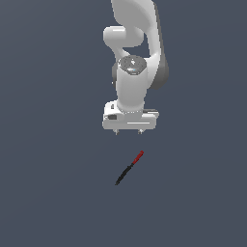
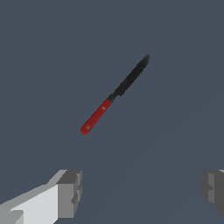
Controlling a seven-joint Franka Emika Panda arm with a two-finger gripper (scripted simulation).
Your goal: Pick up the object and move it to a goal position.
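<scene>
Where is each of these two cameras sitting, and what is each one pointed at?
Exterior view: off the arm, facing the white arm, its gripper and the knife lying beyond it.
Wrist view: on the wrist, facing the floor; both fingertips show, jaws wide apart.
Shared: the black knife with its red handle.

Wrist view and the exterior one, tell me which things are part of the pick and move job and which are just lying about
Part of the job:
- knife, black blade, red handle, lying free on the floor
- gripper, open, holding nothing

Just lying about:
- nothing else shows; only the plain grey floor
</scene>
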